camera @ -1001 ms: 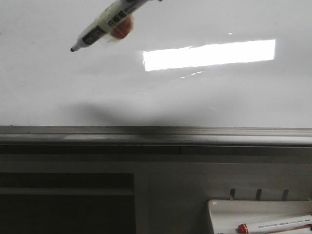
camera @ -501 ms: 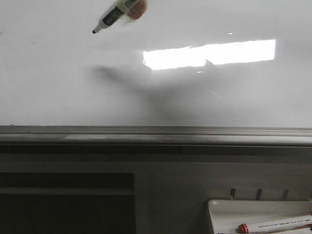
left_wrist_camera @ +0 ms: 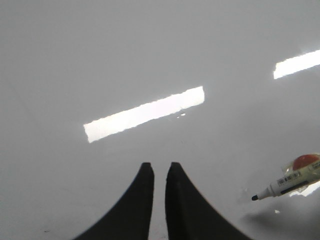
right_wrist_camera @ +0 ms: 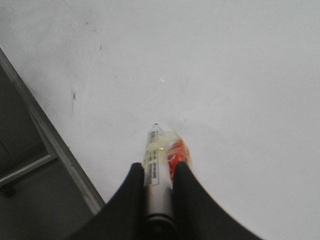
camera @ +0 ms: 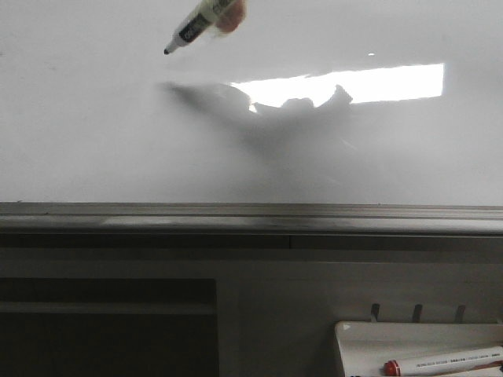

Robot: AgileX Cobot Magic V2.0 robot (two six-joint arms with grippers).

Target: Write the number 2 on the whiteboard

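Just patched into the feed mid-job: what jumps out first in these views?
The black-tipped marker near the top of the front view stands out first, clamped in the right gripper, its tip poised over the bare whiteboard, where no stroke shows yet. Next comes the bright rectangular light reflection with the arm's dark shadow across the board's middle. A red-capped spare marker lies in the small white tray at the lower right.
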